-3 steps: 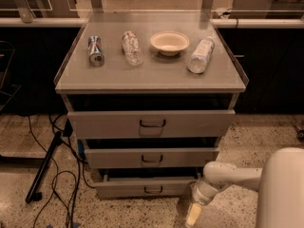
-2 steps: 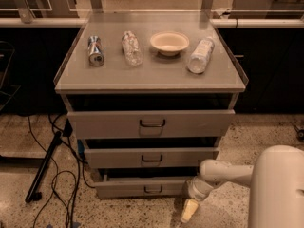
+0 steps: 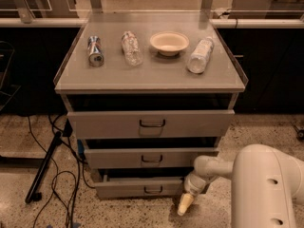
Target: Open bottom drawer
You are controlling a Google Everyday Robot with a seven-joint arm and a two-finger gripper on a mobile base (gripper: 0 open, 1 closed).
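Note:
The bottom drawer (image 3: 137,188) is the narrowest grey front, low on the cabinet, with a small dark loop handle (image 3: 153,190) at its centre. It stands slightly pulled out, with a dark gap above it. My gripper (image 3: 185,204) hangs from the white arm just off the drawer's right end, near the floor, to the right of the handle and apart from it.
Two wider grey drawers (image 3: 151,123) sit above, both slightly out. On the cabinet top (image 3: 152,75) lie a can (image 3: 95,51), two plastic bottles (image 3: 131,47) and a white bowl (image 3: 169,42). Black cables and a dark stand leg (image 3: 45,167) lie on the speckled floor at left.
The gripper has moved a little left and toward the bottom drawer's right end. The drawers have not moved.

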